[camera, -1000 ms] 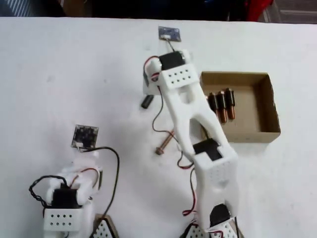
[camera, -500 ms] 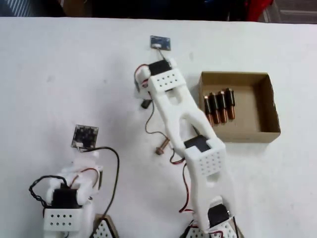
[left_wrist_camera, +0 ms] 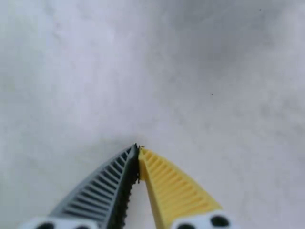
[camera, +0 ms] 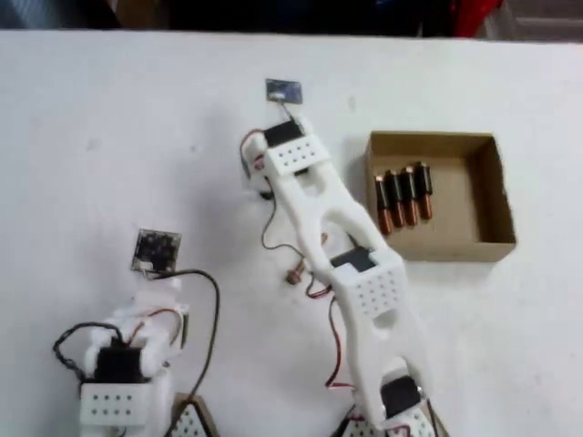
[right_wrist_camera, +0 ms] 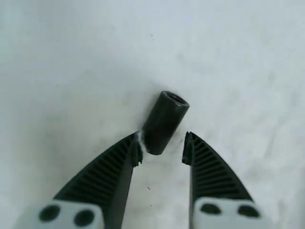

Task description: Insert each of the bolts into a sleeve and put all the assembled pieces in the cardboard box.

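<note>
Nearest the bases, the left arm sits folded low on the counter (camera: 109, 109). Its left claw (left_wrist_camera: 138, 151) is closed, the grey and yellow tips meeting with nothing between them, and it has not stirred over the last second.

A little farther out, the last loose bolt (camera: 295, 272) lies on the counter where it was. It is partly tucked under the right arm's forearm, with its head showing beside the red wires.

Beyond that, off to the right, the cardboard box (camera: 487, 196) holds four assembled pieces (camera: 401, 198) side by side against its left wall, unchanged.

Farthest out is where the movement has been. Over the past second the right arm has swung away from the box edge and come down over the black sleeve (right_wrist_camera: 164, 119), which earlier lay in plain sight just beside the wrist. The right claw (right_wrist_camera: 162, 143) now stands open around the sleeve's near end. One tip seems to touch its side and the other stands a little clear. The sleeve lies flat on the counter with its open bore pointing away from the claw.

My reading is that the approach is done and the next step is to close on the sleeve. With four pieces boxed, this sleeve and that bolt look like the final pair.
</note>
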`<state>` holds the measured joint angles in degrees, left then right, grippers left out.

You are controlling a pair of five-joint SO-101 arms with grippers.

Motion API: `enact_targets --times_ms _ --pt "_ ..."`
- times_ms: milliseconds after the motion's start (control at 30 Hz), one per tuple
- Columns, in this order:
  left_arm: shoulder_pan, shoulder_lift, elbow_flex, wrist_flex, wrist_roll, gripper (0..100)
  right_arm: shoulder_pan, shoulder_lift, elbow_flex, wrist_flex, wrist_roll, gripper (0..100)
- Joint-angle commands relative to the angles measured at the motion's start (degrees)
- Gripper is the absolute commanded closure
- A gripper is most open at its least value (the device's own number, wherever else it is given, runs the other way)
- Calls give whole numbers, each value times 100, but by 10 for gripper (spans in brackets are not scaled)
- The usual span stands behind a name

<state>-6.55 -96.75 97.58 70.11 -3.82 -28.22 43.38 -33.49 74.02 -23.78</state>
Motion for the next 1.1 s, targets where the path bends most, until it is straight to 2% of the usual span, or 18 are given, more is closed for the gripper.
enact_targets --times_ms 0,333,533,767,933,1067 --pt "-31 -57 -132 9 -35 977 -31 40 -79 -136 -44 875" --pt "-31 -57 -132 9 -35 977 -13 198 -53 -136 -35 877" --pt "-31 -57 -132 9 -35 977 -4 198 -35 -136 9 954" --pt "-31 -57 -132 9 -35 977 -22 145 -79 312 53 961" --pt "-31 -57 -132 9 -35 977 -4 -207 -88 778 1099 961" --pt "-31 -57 -132 9 -35 977 13 -875 -88 1218 1530 961"
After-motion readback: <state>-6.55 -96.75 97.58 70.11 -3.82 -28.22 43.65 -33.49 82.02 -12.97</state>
